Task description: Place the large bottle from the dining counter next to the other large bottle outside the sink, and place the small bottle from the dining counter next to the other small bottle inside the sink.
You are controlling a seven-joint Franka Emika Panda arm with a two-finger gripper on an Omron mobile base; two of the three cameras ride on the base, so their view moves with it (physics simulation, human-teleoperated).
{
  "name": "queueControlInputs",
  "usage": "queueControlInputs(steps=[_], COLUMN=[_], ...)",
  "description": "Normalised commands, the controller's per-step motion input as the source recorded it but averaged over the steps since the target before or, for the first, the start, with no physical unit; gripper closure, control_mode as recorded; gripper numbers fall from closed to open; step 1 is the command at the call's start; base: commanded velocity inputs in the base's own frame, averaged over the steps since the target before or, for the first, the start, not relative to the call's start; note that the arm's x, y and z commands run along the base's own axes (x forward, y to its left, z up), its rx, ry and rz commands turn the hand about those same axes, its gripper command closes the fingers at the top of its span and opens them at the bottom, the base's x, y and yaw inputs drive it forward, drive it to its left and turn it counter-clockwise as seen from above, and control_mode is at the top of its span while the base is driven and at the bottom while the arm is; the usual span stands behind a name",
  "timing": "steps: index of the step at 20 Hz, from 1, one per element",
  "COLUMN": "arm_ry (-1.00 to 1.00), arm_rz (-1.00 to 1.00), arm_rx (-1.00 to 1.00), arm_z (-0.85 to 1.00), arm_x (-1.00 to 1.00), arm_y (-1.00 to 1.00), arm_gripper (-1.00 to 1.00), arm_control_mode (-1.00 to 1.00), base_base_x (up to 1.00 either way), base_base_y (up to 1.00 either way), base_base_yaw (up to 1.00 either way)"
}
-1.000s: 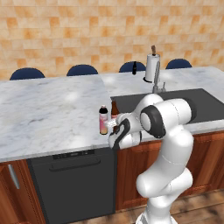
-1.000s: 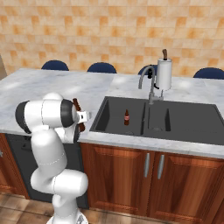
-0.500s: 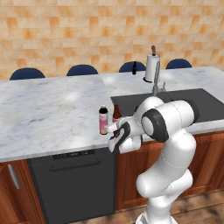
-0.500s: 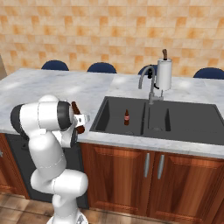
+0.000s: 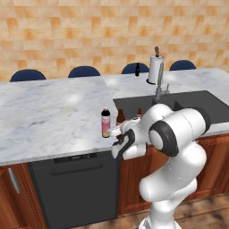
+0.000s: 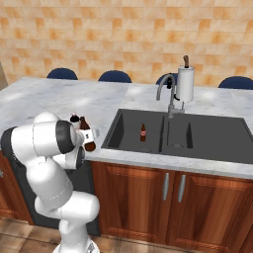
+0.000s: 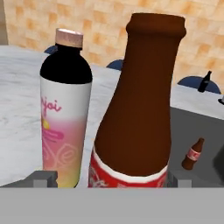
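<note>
1. Compared with a second ago, your gripper [image 7: 111, 183] has spread: the jaws now stand wide, one on each side of the brown bottle [image 7: 133, 113] with a gap to it, so nothing is gripped.
2. The arm has drawn back a little toward the near edge of the counter; the hand sits lower and nearer you than it did a second ago.
3. The brown bottle [image 5: 120, 117] stands upright on the marble counter [image 5: 49, 112], left of the sink [image 6: 197, 141] and outside it, where it stood half a second ago.
4. You see it just beside the pink bottle [image 5: 105, 122], which is upright and unmoved; from the hand camera the pink bottle [image 7: 64, 109] is on the left, the brown one on the right, and whether they touch cannot be told.
5. Count two large bottles: the brown one and the pink one, both on the counter by the sink's left rim.
6. Count two small bottles: a small brown red-labelled bottle [image 6: 143, 132] upright inside the sink's left basin, and a small black bottle [image 5: 137, 69] far off on the dining counter [image 5: 188, 78], left of the paper towel roll [image 5: 155, 69].
7. One faucet [image 6: 166, 94] rises behind the sink.
8. Four blue stools [image 5: 83, 71] line the far side.
</note>
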Motion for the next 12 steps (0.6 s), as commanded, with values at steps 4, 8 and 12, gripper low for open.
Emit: queueControlInputs(steps=[4, 8, 12], arm_ry=[-0.12, -0.10, -0.19], arm_rz=[0.00, 0.00, 0.00], arm_rx=[0.00, 0.00, 0.00], arm_z=[0.00, 0.00, 0.23], arm_x=[-0.06, -0.02, -0.61], arm_y=[-0.15, -0.16, -0.01], arm_gripper=[-1.00, -1.00, -1.00], arm_control_mode=[-1.00, -1.00, -1.00], base_base_x=[0.00, 0.00, 0.00], base_base_y=[0.00, 0.00, 0.00], base_base_yaw=[0.00, 0.00, 0.00])
